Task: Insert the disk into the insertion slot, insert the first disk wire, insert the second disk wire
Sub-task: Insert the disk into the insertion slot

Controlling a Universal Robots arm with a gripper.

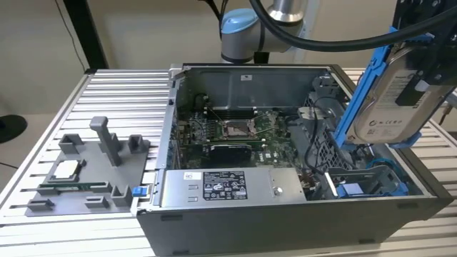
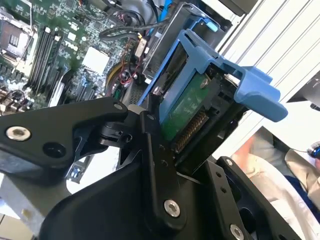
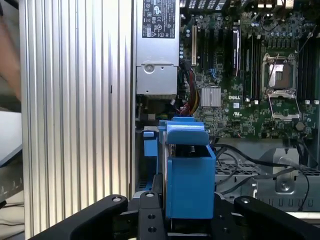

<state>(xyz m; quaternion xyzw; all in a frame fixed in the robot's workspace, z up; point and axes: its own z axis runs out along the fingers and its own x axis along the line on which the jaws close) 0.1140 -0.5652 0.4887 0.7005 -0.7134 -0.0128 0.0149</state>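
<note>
The gripper point(image 1: 423, 64) is closed on the disk point(image 1: 391, 110), its black fingers point(image 3: 150, 215) pressing either side of the blue carrier frame in both wrist views. In the second wrist view the drive's green circuit-board underside point(image 2: 187, 114) faces the camera, seated deep between the jaws. The disk is held in the air, tilted on edge with its white label facing outward, above the corner of the open computer case point(image 1: 286, 214) on the exterior view's right. It touches nothing but the gripper.

Below it, inside that corner of the case, lies the insertion slot point(image 1: 371, 182) – a blue-lined bay. The disk stands clear above it, not yet entered. Dark cables point(image 1: 312, 144) hang loosely between the bay and the motherboard point(image 1: 228, 134). Which of them are the two disk wires I cannot tell, and none is joined to the drive.

Along the case's near side lies the grey power-supply box point(image 1: 218, 184). Well apart, on the ribbed metal table point(image 1: 121, 91) to the exterior view's left, rests a grey parts fixture point(image 1: 93, 171).

As I judge it, the task is in its first step – the disk is grasped and carried over the case, but the insertion itself is not done, and both wires remain to be inserted
</note>
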